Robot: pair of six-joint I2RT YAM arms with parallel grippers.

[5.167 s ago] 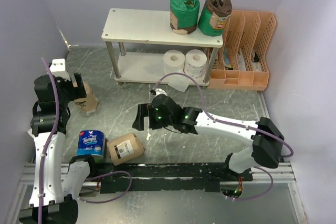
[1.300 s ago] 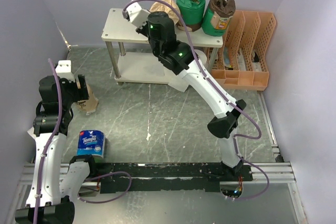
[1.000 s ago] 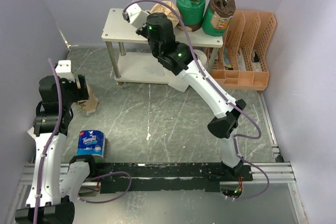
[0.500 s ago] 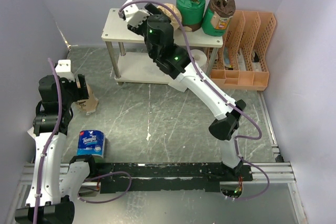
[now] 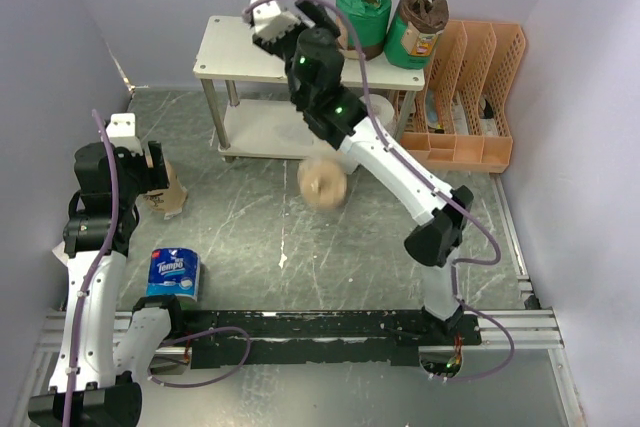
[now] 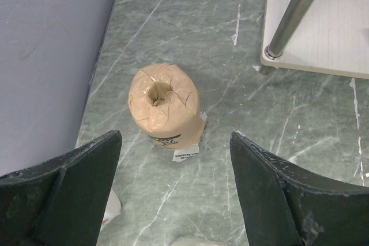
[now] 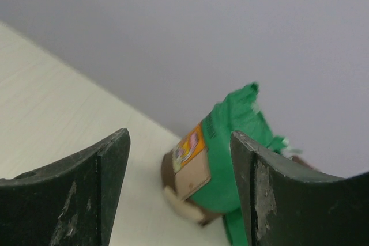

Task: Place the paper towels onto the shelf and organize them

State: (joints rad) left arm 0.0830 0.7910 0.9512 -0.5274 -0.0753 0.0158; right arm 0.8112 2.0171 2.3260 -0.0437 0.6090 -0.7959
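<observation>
While both grippers (image 6: 174, 142) (image 7: 179, 137) gape empty, two green rolls (image 5: 357, 9) (image 5: 415, 32) on shelf (image 5: 250, 47), two tan rolls (image 5: 165, 192) (image 5: 323, 184) off it

In the top view a tan round roll (image 5: 323, 184) before the low off-white two-tier shelf (image 5: 240, 47) is only a blur — if it touches the floor cannot be told. The right arm (image 5: 390, 162) hides most of a bare white roll (image 5: 378, 107) on the lower board. In the right wrist view the green-wrapped roll (image 7: 222, 159) is soft and partly hidden by the right-hand finger — its label is unreadable.
</observation>
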